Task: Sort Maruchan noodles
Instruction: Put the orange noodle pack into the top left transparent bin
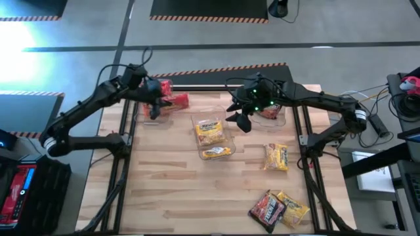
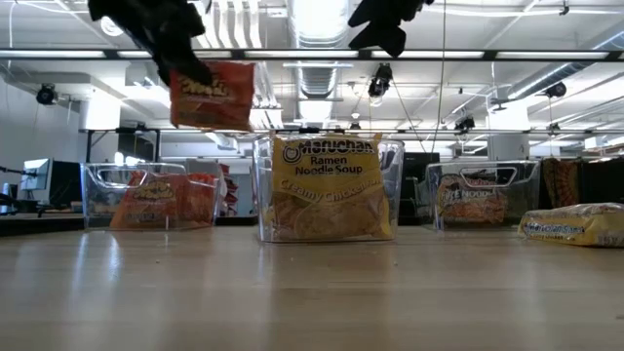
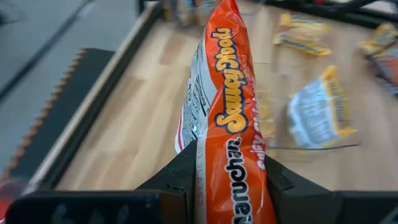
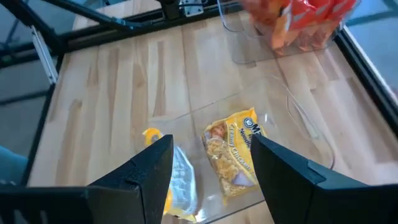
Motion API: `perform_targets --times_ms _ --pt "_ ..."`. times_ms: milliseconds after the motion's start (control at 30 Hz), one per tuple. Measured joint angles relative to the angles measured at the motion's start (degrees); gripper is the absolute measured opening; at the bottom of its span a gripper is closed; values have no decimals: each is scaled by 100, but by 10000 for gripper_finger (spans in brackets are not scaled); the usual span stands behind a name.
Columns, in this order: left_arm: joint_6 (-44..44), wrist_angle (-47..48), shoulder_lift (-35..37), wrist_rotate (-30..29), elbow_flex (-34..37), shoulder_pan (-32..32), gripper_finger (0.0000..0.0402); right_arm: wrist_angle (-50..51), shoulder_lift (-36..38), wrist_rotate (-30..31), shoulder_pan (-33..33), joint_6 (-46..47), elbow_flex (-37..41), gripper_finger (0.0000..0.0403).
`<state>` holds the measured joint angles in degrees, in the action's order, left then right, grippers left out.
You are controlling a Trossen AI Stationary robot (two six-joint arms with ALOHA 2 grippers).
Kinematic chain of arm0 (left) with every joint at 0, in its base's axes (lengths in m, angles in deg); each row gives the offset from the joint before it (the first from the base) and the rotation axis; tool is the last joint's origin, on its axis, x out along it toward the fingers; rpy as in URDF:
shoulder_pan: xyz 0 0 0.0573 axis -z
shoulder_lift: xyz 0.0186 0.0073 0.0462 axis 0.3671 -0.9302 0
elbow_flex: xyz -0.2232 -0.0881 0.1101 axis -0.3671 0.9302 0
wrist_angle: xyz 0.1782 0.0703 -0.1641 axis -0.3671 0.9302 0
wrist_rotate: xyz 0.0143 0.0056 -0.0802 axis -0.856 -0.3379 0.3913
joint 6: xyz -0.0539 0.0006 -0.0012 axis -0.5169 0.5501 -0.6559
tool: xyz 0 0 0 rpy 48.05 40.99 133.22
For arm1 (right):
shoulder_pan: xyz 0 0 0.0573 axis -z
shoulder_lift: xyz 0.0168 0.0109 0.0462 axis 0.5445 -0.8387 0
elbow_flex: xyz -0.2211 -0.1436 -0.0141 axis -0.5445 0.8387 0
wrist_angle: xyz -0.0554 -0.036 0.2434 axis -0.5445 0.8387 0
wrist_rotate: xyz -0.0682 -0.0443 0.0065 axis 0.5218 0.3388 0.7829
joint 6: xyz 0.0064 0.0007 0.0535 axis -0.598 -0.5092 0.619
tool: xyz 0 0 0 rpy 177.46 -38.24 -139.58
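Note:
My left gripper [image 2: 185,63] is shut on a red-orange Maruchan noodle packet [image 2: 212,95], raised above the left clear bin [image 2: 151,195], which holds red packets. My right gripper [image 1: 239,117] hangs open and empty in the air over the middle bin [image 1: 213,136]. That bin holds yellow packets [image 4: 233,155]. The right bin [image 2: 483,195] holds a red-orange packet. A yellow packet [image 1: 276,157] lies flat on the table at the right. A dark packet [image 1: 266,208] and another yellow one [image 1: 293,208] lie near the front edge. My left gripper pinches the red-orange packet between its two fingers [image 3: 180,177], one on each flat face, at the packet's end [image 3: 233,168] nearest the wrist. The fingers slant downward. The packet hangs below them, lifted clear of the bin and the table.
Three clear bins stand in a row across the table's far half. Black frame rails [image 1: 125,144] run along the left and right sides of the wooden top. Bare wood lies at the near left [image 1: 164,196].

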<state>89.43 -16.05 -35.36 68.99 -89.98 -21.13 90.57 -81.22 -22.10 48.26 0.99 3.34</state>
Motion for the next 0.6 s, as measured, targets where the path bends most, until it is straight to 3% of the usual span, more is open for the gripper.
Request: perform_targets --times_ms 200,433,600 --pt "25 474 463 -908 122 -144 77 -4 -128 -7 0 -615 0 203" --pt "-200 518 890 -1067 714 -143 77 -41 -314 -13 0 -585 2 203" --pt "-340 510 1243 -1544 1103 -144 77 -46 -443 -13 0 -555 2 203"
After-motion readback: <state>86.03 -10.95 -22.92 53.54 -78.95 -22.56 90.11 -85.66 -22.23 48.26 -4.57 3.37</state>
